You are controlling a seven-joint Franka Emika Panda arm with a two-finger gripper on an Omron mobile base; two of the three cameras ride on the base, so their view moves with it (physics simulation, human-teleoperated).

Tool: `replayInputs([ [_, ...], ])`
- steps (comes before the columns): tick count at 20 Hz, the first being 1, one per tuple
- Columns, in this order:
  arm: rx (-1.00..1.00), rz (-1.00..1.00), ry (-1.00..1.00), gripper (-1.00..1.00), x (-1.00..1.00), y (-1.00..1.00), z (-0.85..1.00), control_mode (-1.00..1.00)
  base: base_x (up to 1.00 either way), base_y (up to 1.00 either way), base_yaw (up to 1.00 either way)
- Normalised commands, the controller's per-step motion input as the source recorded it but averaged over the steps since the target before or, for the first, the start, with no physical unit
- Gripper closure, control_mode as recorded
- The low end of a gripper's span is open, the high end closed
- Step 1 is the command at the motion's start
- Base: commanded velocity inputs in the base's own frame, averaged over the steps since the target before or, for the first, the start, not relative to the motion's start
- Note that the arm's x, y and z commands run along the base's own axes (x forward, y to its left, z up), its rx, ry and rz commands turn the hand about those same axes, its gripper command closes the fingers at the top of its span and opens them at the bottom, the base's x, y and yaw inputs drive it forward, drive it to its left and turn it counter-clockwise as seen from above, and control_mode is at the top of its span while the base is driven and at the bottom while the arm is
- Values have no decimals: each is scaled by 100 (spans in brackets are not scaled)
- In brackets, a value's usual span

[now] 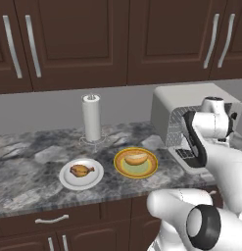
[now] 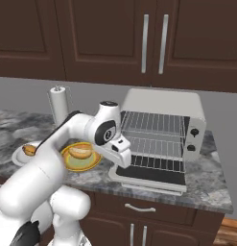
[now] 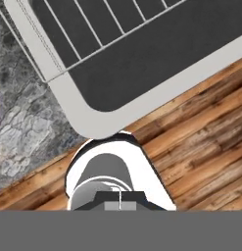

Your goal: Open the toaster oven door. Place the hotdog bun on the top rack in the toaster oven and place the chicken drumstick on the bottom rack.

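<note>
A white Franka arm reaches across a marbled grey counter (image 1: 24, 157), its gripper (image 3: 119, 202) shut tight with the fingertips together and nothing held between them. In the hand view it hangs above the front left corner of the toaster oven door (image 3: 157, 59), which lies folded down flat over the counter edge, wood floor (image 3: 201, 147) showing beyond it. Behind the door the toaster oven (image 2: 160, 103) stands open, the bottom rack (image 2: 153, 163) and top rack (image 2: 151, 126) both bare. To its left, a yellow plate (image 1: 136, 163) carries the hotdog bun (image 1: 135, 159); further left a white plate (image 1: 81, 174) bears the chicken drumstick (image 1: 80, 170). A paper towel roll (image 1: 91, 117) stands upright near the back wall, beneath dark wood cabinets (image 1: 78, 39).
</note>
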Motion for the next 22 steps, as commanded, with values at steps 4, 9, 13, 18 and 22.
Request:
replayInputs([
  [4,-4,-10,0,-100,-8,65,1,-100,0,0,0],
  [9,-13,-1,0,-100,1,70,0,-100,0,0,0],
  [13,-16,1,0,-100,3,70,1,-100,0,0,0],
  [18,-15,1,0,-100,7,67,5,-100,0,0,0],
  [22,-8,7,0,-100,9,56,13,-100,0,0,0],
])
